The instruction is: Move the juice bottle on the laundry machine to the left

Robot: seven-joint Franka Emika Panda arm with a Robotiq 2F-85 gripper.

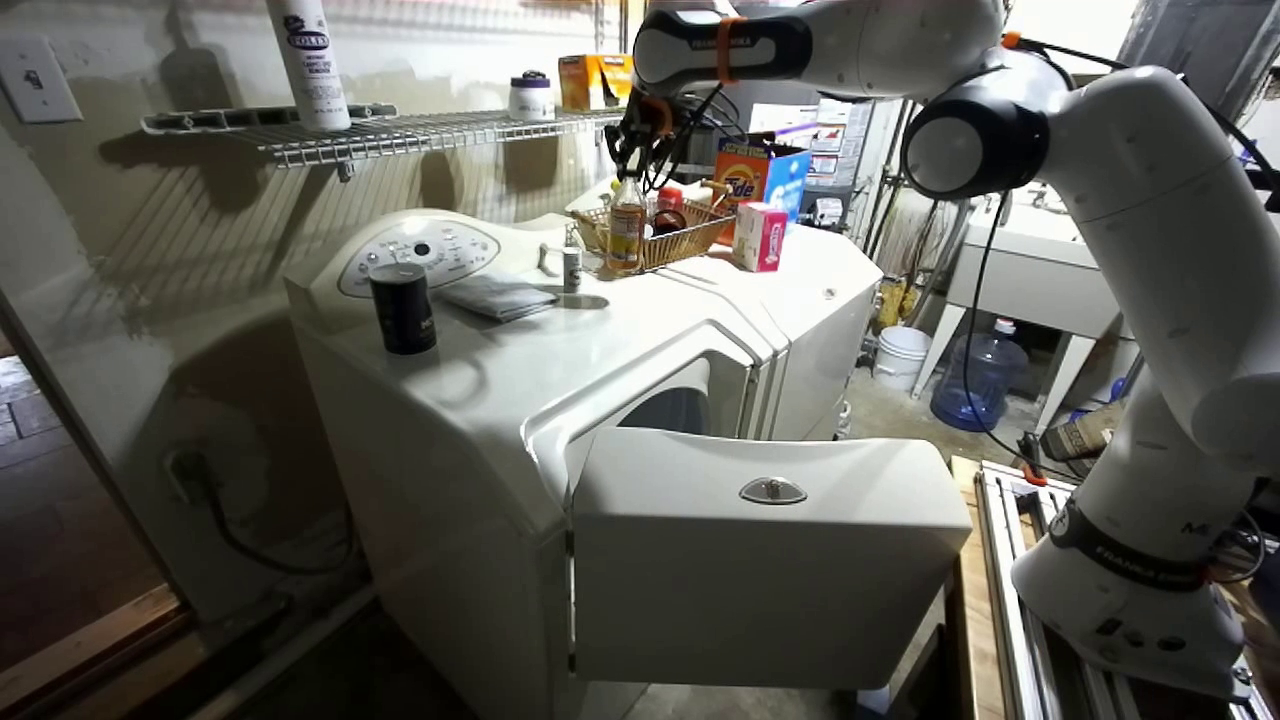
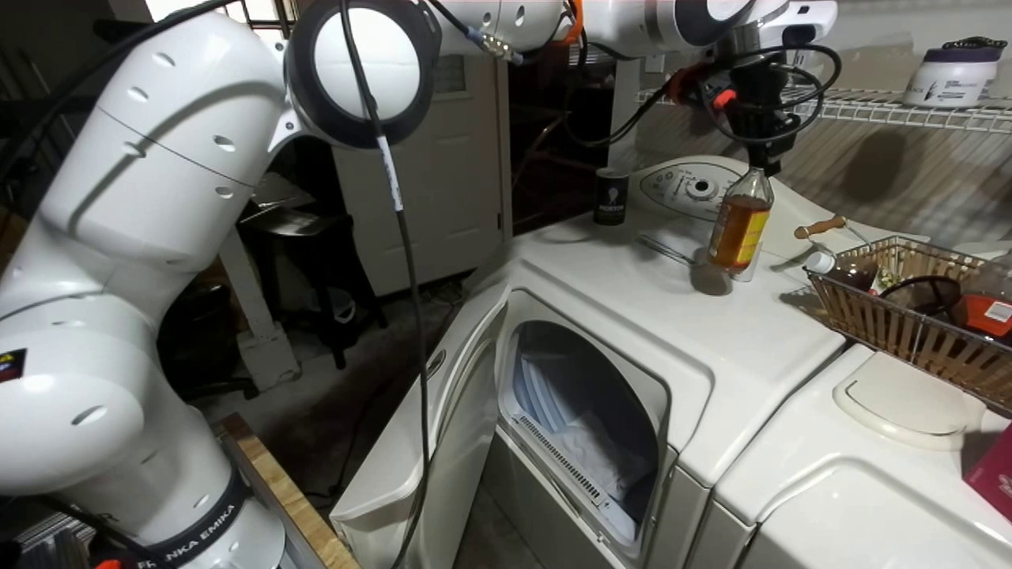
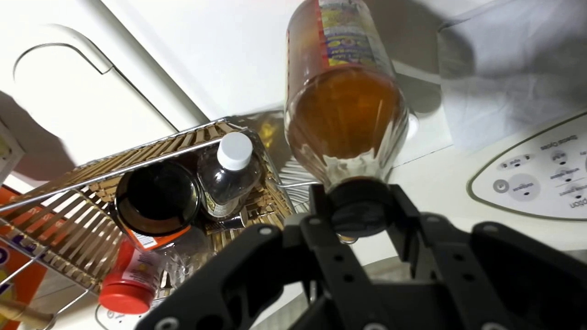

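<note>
The juice bottle (image 1: pixel 627 238) is clear with amber liquid and a yellow label. It also shows in an exterior view (image 2: pixel 740 231) and in the wrist view (image 3: pixel 346 110). My gripper (image 3: pixel 360 201) is shut on its dark cap, one finger on each side. The bottle hangs nearly upright, a little above the top of the cream-white laundry machine (image 1: pixel 480 400), with its shadow apart from its base. The gripper shows above the bottle in both exterior views (image 1: pixel 628 172) (image 2: pixel 764 158). The machine's front door (image 1: pixel 770 580) stands open.
A wicker basket (image 2: pixel 933 316) with bottles stands beside the held bottle. A black round container (image 1: pixel 404 310), a folded grey cloth (image 1: pixel 497 297) and a small white bottle (image 1: pixel 571 268) stand on the machine. A wire shelf (image 1: pixel 440 135) with a tall white bottle (image 1: pixel 312 70) is above.
</note>
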